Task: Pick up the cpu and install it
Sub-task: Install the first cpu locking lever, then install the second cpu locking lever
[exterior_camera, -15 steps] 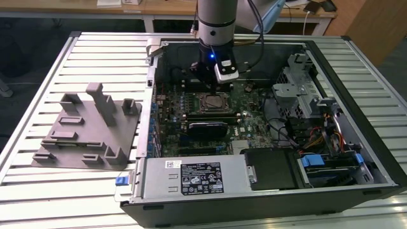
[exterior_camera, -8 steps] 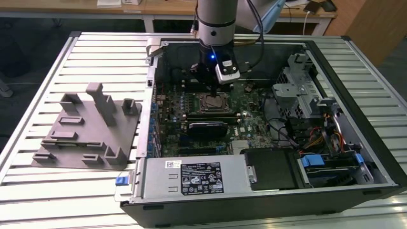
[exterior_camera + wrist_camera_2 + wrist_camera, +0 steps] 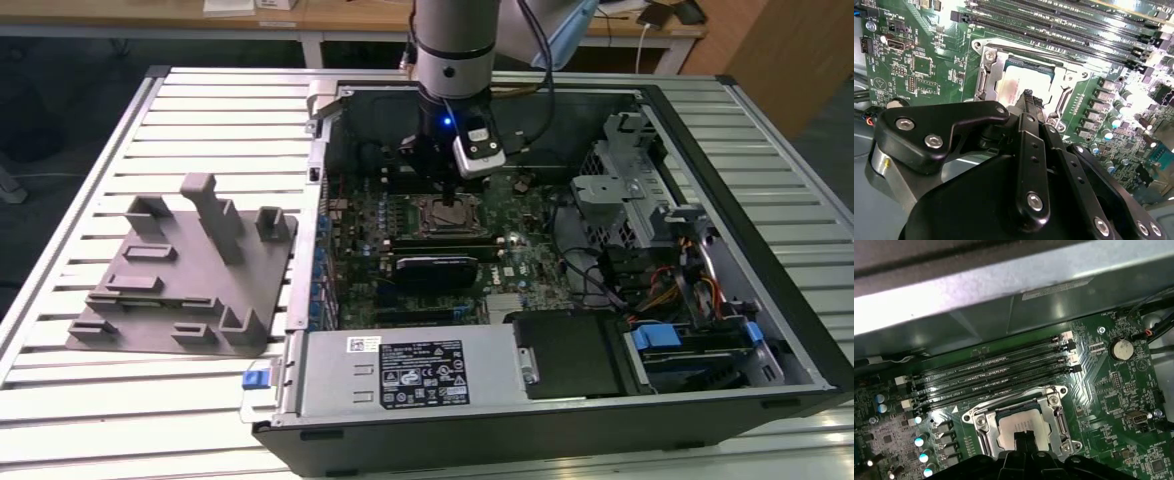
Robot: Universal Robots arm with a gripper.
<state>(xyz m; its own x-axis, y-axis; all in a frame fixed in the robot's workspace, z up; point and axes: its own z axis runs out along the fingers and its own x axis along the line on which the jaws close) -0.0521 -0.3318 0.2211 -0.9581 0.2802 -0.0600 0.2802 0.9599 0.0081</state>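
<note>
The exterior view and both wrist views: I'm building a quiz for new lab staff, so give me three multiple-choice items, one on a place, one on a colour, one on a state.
1. Where does the shiny silver square cpu lie?
A. on the grey plastic fixture
B. in the metal-framed motherboard socket
C. on the power supply box

2. What colour is the motherboard?
A. green
B. red
C. blue

3. How is the computer case?
A. closed
B. standing upright
C. lying with its side open

Answers: 1 B, both wrist views show the cpu inside the socket frame under the gripper. 2 A, the board is green in both wrist views. 3 C, the exterior view looks straight onto the board.
</note>
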